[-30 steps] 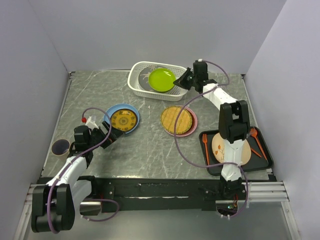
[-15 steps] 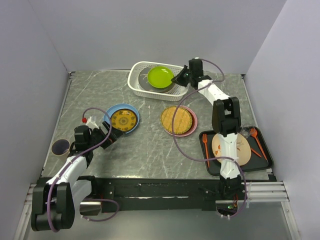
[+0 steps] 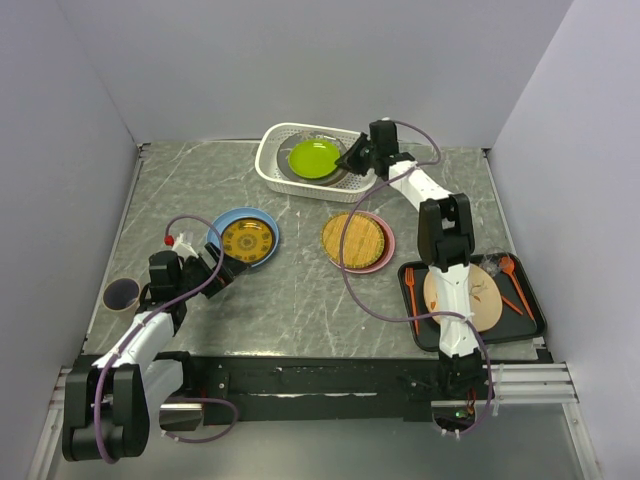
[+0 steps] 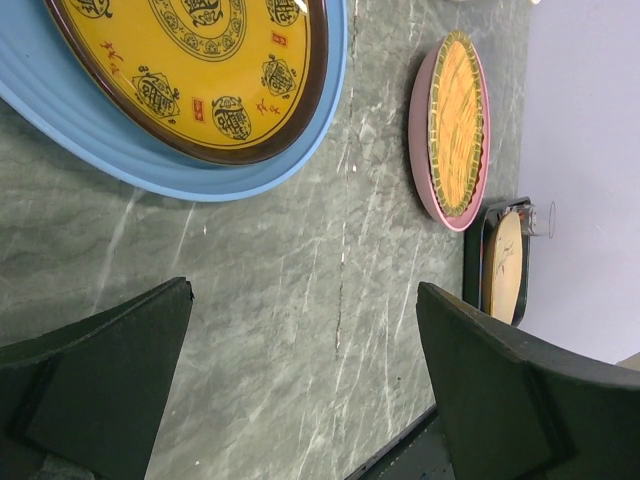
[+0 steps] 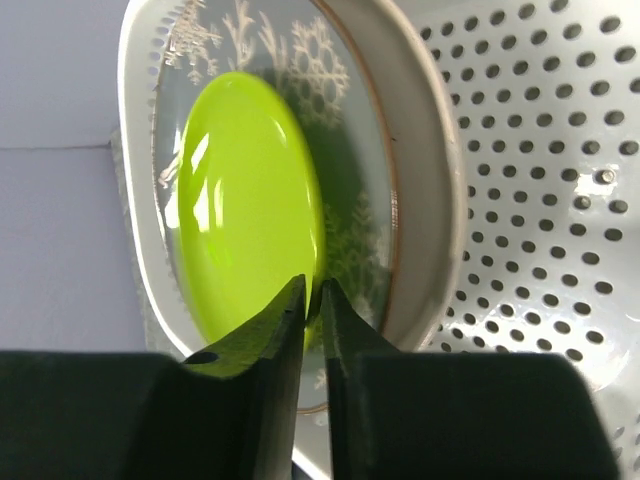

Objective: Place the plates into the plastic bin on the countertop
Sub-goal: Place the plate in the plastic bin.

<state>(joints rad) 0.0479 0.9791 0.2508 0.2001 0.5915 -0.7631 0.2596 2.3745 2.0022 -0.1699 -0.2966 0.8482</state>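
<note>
Looked like a lab test cell dressed as a kitchen counter. Boxed in on three sides by plain pale panels (image 3: 330,60). Floored with a grey marble-patterned countertop (image 3: 300,290). Fitted with two robot arms (image 3: 447,250) on a black mounting rail (image 3: 300,378) at the near edge, with loose cables (image 3: 346,275). Set with plates (image 3: 248,240) and a white plastic bin (image 3: 300,186).

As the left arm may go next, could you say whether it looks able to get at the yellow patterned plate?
Probably yes: the open left gripper faces the yellow patterned plate, stacked on a blue plate, with only bare countertop between.
</note>
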